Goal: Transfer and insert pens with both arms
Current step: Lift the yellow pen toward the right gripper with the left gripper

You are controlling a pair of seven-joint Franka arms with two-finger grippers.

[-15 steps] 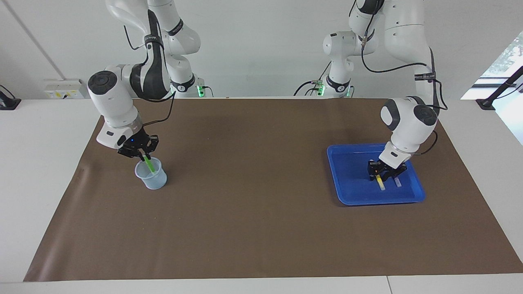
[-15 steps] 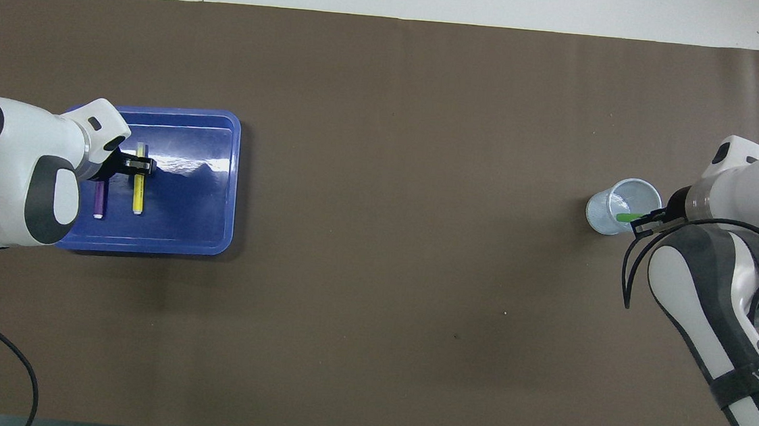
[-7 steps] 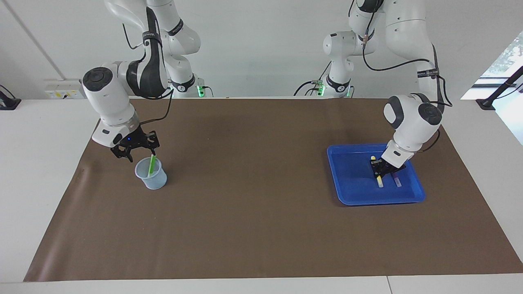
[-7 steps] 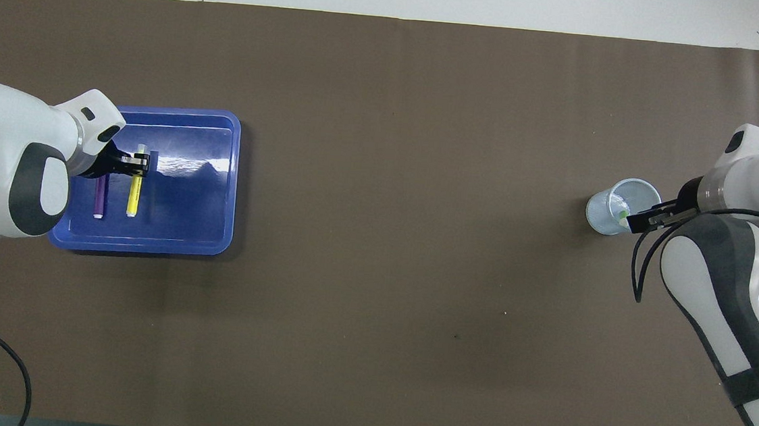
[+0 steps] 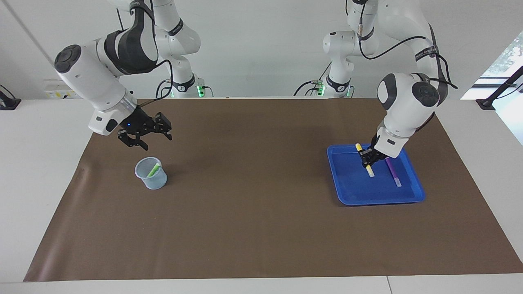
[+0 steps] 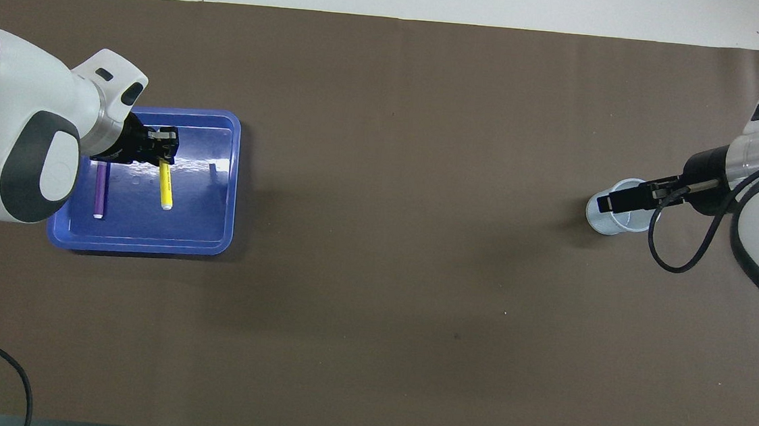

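Facing view: left gripper (image 5: 366, 157) clamped on the yellow pen (image 5: 365, 160), lifted clear and tilted over the blue tray (image 5: 347, 196). Purple pen (image 5: 393, 172) flat in the tray, just beside, toward the left arm's end. At the right arm's end of the brown mat (image 5: 253, 204), green pen (image 5: 153, 169) leaning inside the clear cup (image 5: 152, 179). Right gripper (image 5: 146, 136) up above the cup, fingers spread, empty.

Overhead view: left gripper (image 6: 162, 150) over the tray (image 6: 214, 244), yellow pen (image 6: 165, 186) hanging from it (cap end toward the robots), purple pen (image 6: 99, 189) alongside. Right gripper (image 6: 621, 199) covering the cup (image 6: 599, 220); green pen hidden beneath.
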